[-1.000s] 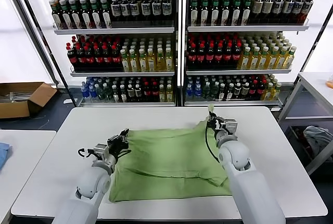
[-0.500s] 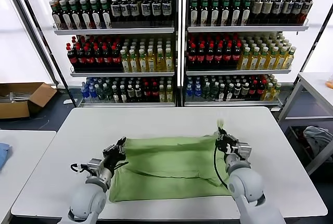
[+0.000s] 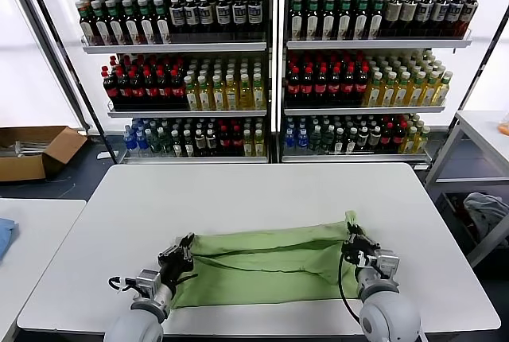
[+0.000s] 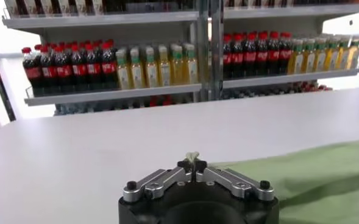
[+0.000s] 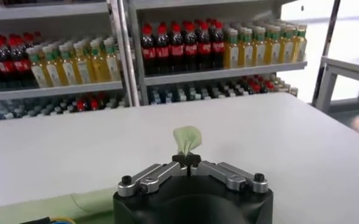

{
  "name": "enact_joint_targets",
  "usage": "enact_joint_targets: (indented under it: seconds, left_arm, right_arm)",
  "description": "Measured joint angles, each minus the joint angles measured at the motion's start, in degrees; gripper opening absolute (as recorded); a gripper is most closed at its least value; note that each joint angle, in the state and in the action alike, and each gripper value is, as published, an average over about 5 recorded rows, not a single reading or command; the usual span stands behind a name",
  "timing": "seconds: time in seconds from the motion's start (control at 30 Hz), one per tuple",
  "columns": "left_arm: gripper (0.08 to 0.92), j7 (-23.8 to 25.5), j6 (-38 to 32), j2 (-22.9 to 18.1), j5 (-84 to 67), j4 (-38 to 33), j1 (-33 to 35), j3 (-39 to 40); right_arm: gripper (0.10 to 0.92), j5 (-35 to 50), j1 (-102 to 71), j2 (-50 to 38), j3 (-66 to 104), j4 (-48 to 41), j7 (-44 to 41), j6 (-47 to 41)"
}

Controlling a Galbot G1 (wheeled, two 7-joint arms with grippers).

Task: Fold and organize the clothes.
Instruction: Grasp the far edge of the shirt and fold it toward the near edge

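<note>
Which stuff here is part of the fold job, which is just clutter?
In the job:
- green shirt
- left gripper, shut on its left edge
- right gripper, shut on its right corner

Lying about:
- cardboard box
- blue cloth
- bottle shelves
- grey-blue garment

**Materials on and around the white table**

The shirt (image 3: 266,266) is soft, matt green cloth, lightly creased. The table (image 3: 254,191) looks smooth, faintly sheened. Both gripper bodies are black plastic with silvery metal links. Shelf bottles (image 3: 238,79) look glossy.
</note>
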Motion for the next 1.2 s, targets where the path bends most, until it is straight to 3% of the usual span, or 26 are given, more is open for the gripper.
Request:
enact_joint_targets:
  seconds: [0.73,0.83,1.2]
  left_arm:
    - [0.105,0.9,-0.1,-1.2,4.4,0.7,1.4,-0.2]
    - [0.166,0.8,-0.2,-1.5,4.9,0.5,1.1,0.0]
    - [0.484,-0.7,0.0,-2.7,6.7,-1.8,1.2,-0.6]
  right_arm:
    - [0.108,-4.8,-4.6,1.0,-1.3,-0.9,1.5,0.3]
    - [0.142,-5.7,-5.0,1.0,-1.4,-1.0,1.6,0.4]
    - [0.451,-6.7,-7.5,0.9,-0.2,3.3,1.7,1.7]
